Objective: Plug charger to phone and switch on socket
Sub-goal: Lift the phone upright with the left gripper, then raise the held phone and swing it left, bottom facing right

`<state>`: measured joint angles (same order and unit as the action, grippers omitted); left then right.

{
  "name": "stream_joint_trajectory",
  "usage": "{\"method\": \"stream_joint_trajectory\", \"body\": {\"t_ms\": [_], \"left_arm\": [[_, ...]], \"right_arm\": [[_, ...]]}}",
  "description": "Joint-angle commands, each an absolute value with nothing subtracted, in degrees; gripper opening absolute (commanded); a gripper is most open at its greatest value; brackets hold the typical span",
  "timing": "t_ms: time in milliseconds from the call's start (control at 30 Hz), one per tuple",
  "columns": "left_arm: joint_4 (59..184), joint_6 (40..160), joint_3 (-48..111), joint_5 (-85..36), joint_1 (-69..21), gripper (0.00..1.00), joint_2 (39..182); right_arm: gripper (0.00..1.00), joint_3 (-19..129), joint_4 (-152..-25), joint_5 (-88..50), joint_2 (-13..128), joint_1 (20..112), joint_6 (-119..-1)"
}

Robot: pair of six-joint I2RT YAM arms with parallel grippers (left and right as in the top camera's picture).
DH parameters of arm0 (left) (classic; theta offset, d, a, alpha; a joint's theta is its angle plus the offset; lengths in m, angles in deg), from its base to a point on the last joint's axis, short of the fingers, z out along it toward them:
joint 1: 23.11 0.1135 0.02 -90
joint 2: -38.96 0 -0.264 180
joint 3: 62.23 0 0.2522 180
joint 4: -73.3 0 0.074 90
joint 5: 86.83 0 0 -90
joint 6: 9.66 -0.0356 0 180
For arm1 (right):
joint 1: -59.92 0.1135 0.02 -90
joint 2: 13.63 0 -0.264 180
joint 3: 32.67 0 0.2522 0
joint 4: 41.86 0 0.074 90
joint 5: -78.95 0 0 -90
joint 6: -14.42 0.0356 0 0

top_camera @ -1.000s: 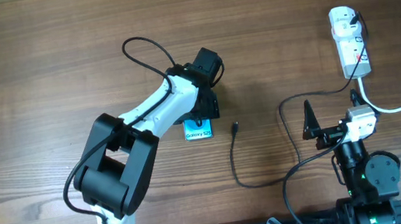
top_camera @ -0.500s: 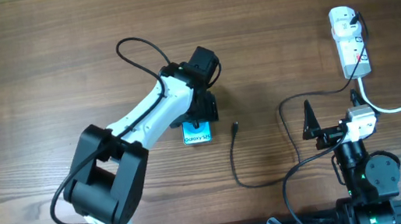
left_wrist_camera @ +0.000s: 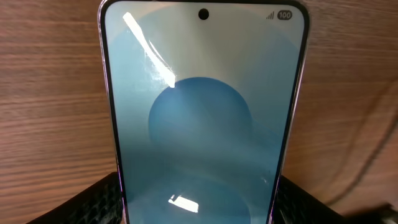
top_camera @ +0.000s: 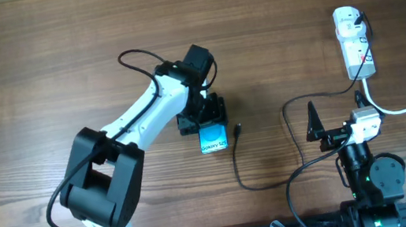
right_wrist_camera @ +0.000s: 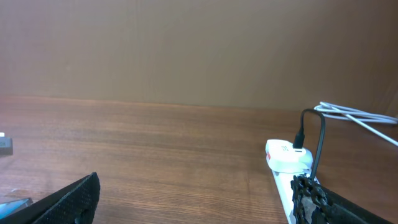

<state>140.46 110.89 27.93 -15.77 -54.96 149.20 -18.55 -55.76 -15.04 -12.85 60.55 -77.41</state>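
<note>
Moves phone [top_camera: 213, 139] nearer charger connector [top_camera: 237, 130] vs. prior frame. Grips phone sides in left gripper [top_camera: 206, 121], jaws wide. Step: positioning. Next: requires port-connector alignment, connector just right of gripper.

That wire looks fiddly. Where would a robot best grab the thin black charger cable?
Probably just behind its small dark connector tip, from above, jaws across the thin black cable: it lies flat on the wooden table, tip beside the cyan-screened phone.

We see a brown wooden table [top_camera: 20, 59] with long horizontal grain (a few darker streaks); behind it, in the right wrist view, a plain brown wall [right_wrist_camera: 186, 43]; the light is even, soft.
</note>
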Motion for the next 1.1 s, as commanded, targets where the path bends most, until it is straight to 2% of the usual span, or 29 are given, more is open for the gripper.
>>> {"method": "stream_joint_trajectory", "body": {"t_ms": [0,267,667,867,967,1067], "left_arm": [[140.6,111.2,28.2,-25.5,-53.0,0.73,147.3],[140.5,111.2,28.2,-41.3,-48.5,0.72,147.3],[135.4,111.3,28.2,-72.7,-39.5,0.72,147.3],[135.0,112.4,28.2,-77.2,-35.4,0.75,147.3],[133.8,116.9,28.2,-77.7,-32.7,0.71,147.3],[131.5,120.0,28.2,-80.1,-30.7,0.7,147.3]], "right_arm": [[1.0,-18.6,-55.6,-14.3,-13.4,60.6,-78.0],[1.0,-18.6,-55.6,-14.3,-13.4,60.6,-78.0],[1.0,-18.6,-55.6,-14.3,-13.4,60.6,-78.0],[1.0,-18.6,-55.6,-14.3,-13.4,60.6,-78.0],[1.0,-18.6,-55.6,-14.3,-13.4,60.6,-78.0],[1.0,-18.6,-55.6,-14.3,-13.4,60.6,-78.0]]}}
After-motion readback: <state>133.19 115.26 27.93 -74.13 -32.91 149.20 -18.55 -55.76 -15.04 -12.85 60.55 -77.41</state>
